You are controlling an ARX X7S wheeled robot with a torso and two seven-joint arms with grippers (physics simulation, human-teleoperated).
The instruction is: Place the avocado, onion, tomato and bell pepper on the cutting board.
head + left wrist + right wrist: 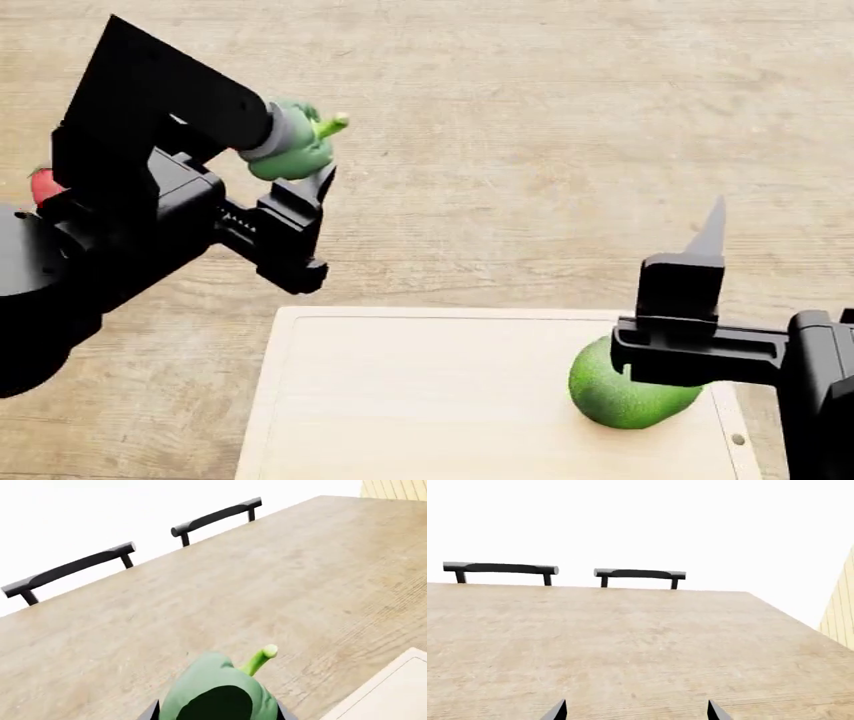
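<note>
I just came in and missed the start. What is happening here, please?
A two-armed robot is collecting vegetables onto a cutting board. The left claw holds the bell pepper in the air, beyond the board's far left corner. The avocado already lies on the board, under the open right claw. The tomato waits at the left, mostly hidden; no onion is visible.

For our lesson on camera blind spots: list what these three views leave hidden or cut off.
- Onion: in no view.
- Tomato: head view, a red sliver behind the left arm.
- Avocado: head view, partly covered by the right arm.
- Bell pepper: left wrist view, cut off by the frame edge.
</note>
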